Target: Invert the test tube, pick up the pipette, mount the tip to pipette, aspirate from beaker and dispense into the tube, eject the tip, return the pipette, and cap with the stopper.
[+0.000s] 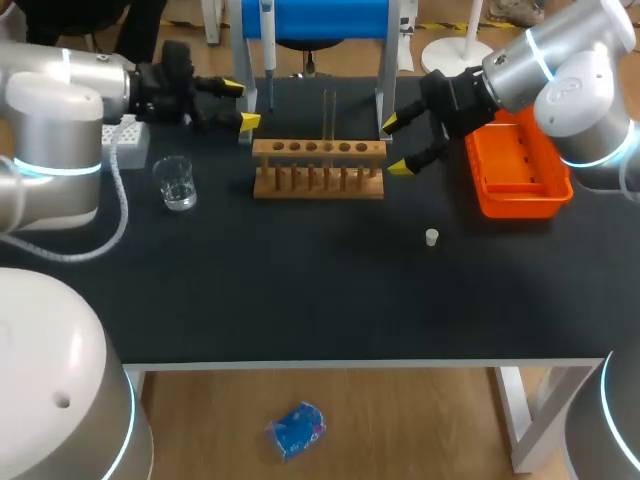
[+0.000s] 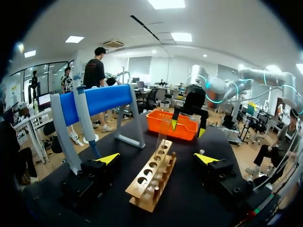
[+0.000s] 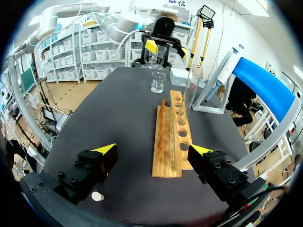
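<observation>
A wooden rack [image 1: 318, 168] stands mid-table with a clear test tube [image 1: 329, 115] standing in one of its holes. My left gripper [image 1: 240, 105] is open just off the rack's left end, holding nothing. Off the rack's right end my right gripper [image 1: 395, 145] is open and holds nothing either. The pipette [image 1: 267, 50] hangs on the blue stand behind the rack. The glass beaker [image 1: 177, 183] is left of the rack. A small white stopper [image 1: 431, 237] lies on the mat at front right. In the left wrist view the rack [image 2: 152, 177] and tube [image 2: 163, 132] lie ahead of the gripper [image 2: 157, 158]. In the right wrist view the rack [image 3: 173, 137] lies ahead of the gripper [image 3: 153, 149], with the tube [image 3: 191, 87] and beaker [image 3: 158, 81] further on.
A white tip box [image 1: 128, 135] sits at the far left under my left arm. An orange bin [image 1: 517, 165] stands right of the rack beneath my right arm. The blue stand's frame [image 1: 384, 95] rises just behind the rack.
</observation>
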